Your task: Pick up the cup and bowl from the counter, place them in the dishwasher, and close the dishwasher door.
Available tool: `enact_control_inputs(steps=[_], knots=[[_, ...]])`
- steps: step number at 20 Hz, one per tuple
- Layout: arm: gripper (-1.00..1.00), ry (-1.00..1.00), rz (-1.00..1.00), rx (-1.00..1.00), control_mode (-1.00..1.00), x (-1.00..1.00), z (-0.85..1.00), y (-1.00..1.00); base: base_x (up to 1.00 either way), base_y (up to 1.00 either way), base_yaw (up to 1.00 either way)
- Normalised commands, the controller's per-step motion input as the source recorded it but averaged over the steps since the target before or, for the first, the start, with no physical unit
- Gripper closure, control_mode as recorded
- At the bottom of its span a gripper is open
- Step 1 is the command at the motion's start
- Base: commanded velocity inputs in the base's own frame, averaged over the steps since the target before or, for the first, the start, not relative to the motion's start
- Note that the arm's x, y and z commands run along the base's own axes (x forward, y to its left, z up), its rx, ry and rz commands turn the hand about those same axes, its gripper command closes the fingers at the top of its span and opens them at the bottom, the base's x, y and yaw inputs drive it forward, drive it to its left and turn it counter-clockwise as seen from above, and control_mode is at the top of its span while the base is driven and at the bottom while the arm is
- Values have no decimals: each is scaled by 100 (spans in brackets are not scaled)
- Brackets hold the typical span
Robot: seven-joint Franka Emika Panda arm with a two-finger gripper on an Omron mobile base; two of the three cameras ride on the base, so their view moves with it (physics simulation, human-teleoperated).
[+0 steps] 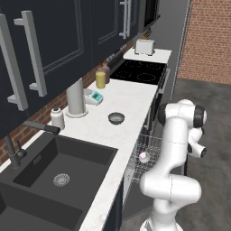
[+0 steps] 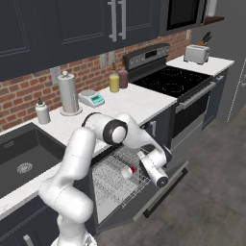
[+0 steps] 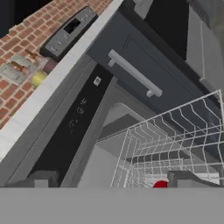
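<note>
In the left base view the bowl (image 1: 116,118) sits on the counter (image 1: 131,97), between the sink (image 1: 54,167) and the black cooktop (image 1: 140,71), well apart from the arm. Below the counter edge the dishwasher's wire rack (image 1: 149,149) is pulled out, and the cup (image 1: 143,157) lies in it, tipped so its white inside faces the camera, just left of the white arm. In the right base view the dishwasher door (image 2: 144,204) hangs down open under the rack (image 2: 113,180); the cup (image 2: 128,171) lies on its side on the wires, just beside the gripper (image 2: 139,162), which is low over the rack; its fingers cannot be made out clearly here. In the hand view the two finger tips (image 3: 186,178) stand wide apart at the bottom, released and holding nothing, and a sliver of the red cup (image 3: 160,184) shows between them, nearer one tip, down in the rack (image 3: 175,135).
</note>
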Motion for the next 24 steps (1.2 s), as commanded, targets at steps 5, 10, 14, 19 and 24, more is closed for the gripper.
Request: enact_control_inputs(steps=[5,10,14,19,24], knots=[[-100,-11,0,3,-100,-10,100,0,0,0,0],[-100,0,0,2,-100,-3,100,0,0,0,0],[-100,1,2,1,-100,-10,100,0,0,0,0],[-100,16,2,0,-100,-28,100,3,0,0,0],[-100,36,2,-1,-100,-28,92,40,0,0,0]])
